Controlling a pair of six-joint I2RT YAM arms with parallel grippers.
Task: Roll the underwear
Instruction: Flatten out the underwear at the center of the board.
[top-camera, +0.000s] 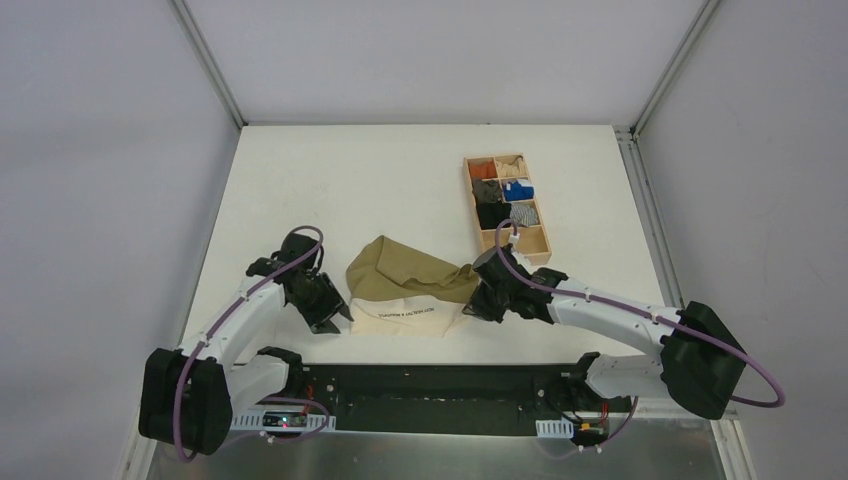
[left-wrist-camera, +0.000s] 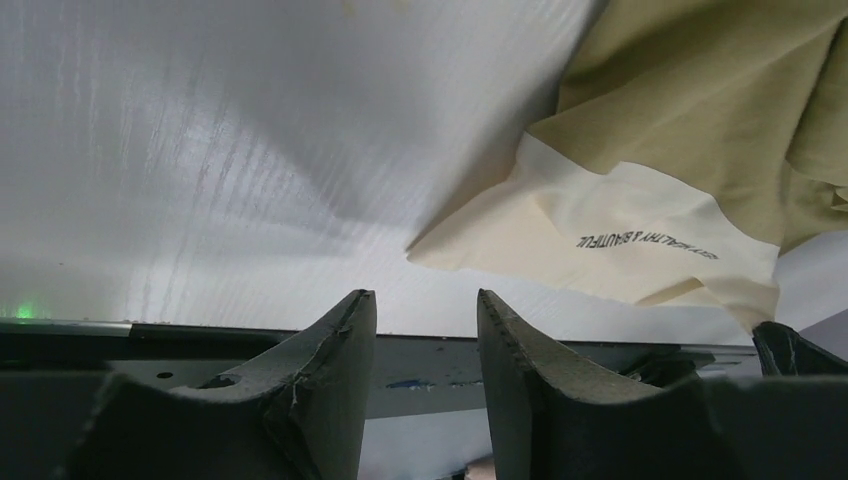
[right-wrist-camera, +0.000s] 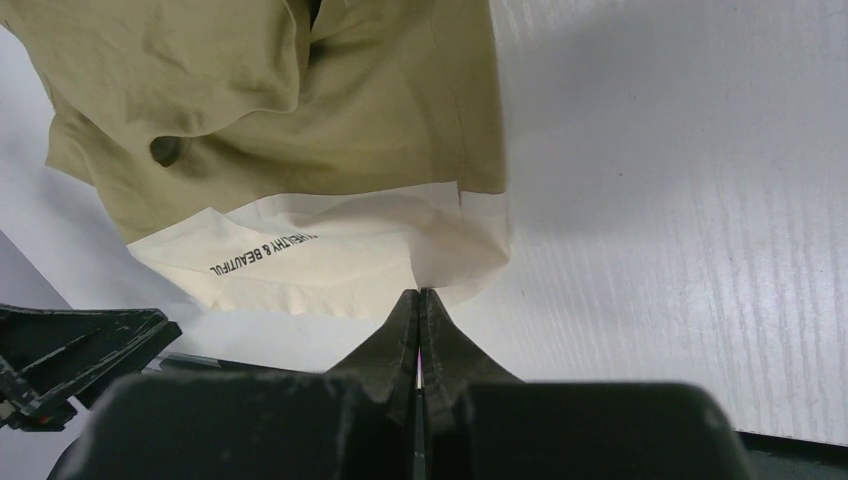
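The underwear (top-camera: 405, 278) lies crumpled near the table's front edge: olive-khaki fabric with a cream waistband (top-camera: 400, 318) and dark lettering facing the arms. My right gripper (top-camera: 470, 308) is at its right corner. In the right wrist view the jaws (right-wrist-camera: 420, 292) are shut, and the edge of the cream waistband (right-wrist-camera: 330, 255) is pinched at their tips. My left gripper (top-camera: 336, 320) hovers just left of the waistband's left corner. In the left wrist view it (left-wrist-camera: 425, 296) stands open with nothing between its fingers, and the waistband (left-wrist-camera: 600, 225) lies ahead to the right, apart from them.
A wooden divided tray (top-camera: 467, 200) stands at the back right of the white table (top-camera: 330, 180), holding several small coloured fabric bundles. The black base rail (top-camera: 430, 385) runs along the near edge, close below the garment.
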